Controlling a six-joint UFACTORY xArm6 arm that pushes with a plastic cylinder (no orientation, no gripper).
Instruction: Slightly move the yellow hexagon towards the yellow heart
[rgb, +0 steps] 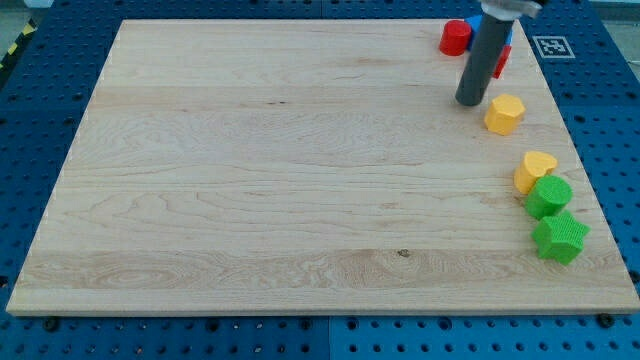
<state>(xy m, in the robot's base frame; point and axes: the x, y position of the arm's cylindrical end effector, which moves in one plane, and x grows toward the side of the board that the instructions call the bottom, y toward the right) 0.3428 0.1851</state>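
Note:
The yellow hexagon lies near the wooden board's right edge, in the upper part of the view. The yellow heart lies below it and a little to the right, with a gap of bare wood between them. My tip rests on the board just left of the hexagon and slightly above it, a small gap apart. The dark rod rises from there toward the view's top.
A green round block touches the heart's lower right, and a green star lies below that. A red round block, another red block and a blue block sit at the top right, partly behind the rod. The wooden board lies on a blue perforated table.

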